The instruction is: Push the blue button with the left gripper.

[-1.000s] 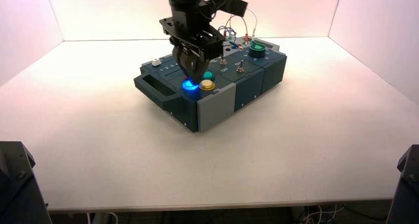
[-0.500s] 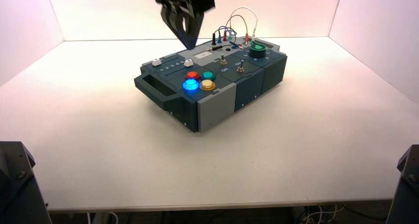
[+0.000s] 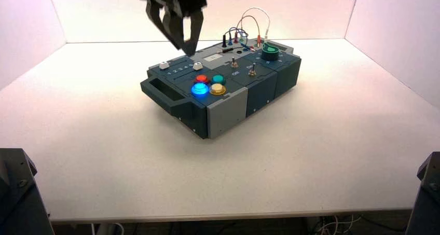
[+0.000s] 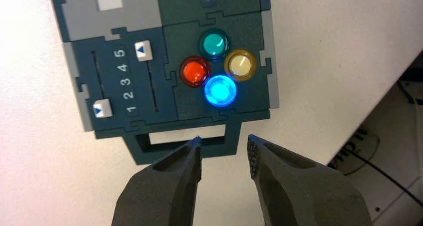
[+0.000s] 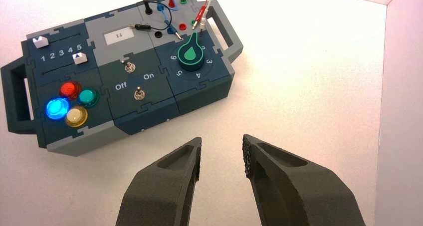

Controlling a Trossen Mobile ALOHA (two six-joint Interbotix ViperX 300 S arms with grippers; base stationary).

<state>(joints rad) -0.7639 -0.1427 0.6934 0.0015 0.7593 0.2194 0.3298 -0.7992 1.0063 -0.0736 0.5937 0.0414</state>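
High view shows the blue button [image 3: 200, 89] glowing at the box [image 3: 270, 84]'s near corner beside the yellow button [image 3: 218, 89], with the left gripper [image 3: 181, 30], fingers apart, raised clear above, so the push is probably done; no containers are visible.

The blue button [image 3: 200, 89] glows bright blue left of frame centre; the left gripper [image 3: 181, 35] hangs at upper centre-left, fingers slightly parted.
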